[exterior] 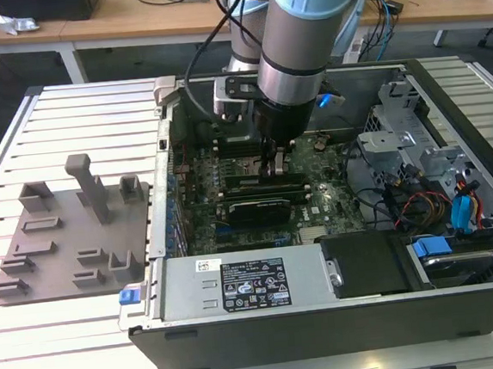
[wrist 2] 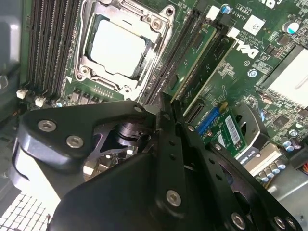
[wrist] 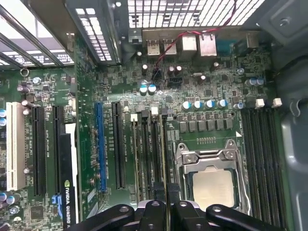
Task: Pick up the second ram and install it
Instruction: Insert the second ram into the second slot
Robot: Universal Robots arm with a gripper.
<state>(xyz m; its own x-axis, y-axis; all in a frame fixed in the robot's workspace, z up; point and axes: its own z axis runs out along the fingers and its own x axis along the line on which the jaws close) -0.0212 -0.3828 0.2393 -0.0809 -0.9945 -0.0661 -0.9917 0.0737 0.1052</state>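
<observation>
Risk: a skewed seating is judged the main hazard; if the stick is pressed while tilted or off the slot line, the slot latches or contact edge could be damaged, and the tool could slip off the thin top edge.
Tool: the tool (wrist: 167, 211) is seen in both wrist views lowered over the motherboard (wrist: 202, 91), its black fingers (wrist 2: 168, 139) drawn close together and clamped on the second ram.
Second ram: the second ram (wrist: 165, 159) is seen edge-on as a thin strip between the fingers, standing in the bank of DIMM slots (wrist: 144, 149) just beside the CPU socket (wrist: 211, 178); whether it is fully seated cannot be told.
Case: in the exterior view the arm reaches down into the open computer case (exterior: 327, 315), the tool (exterior: 279, 166) above the board's middle.
Bench: the grey holder tray (exterior: 69, 234) lies on the bench (exterior: 36, 341) at the exterior view's left, well apart from the case.
</observation>
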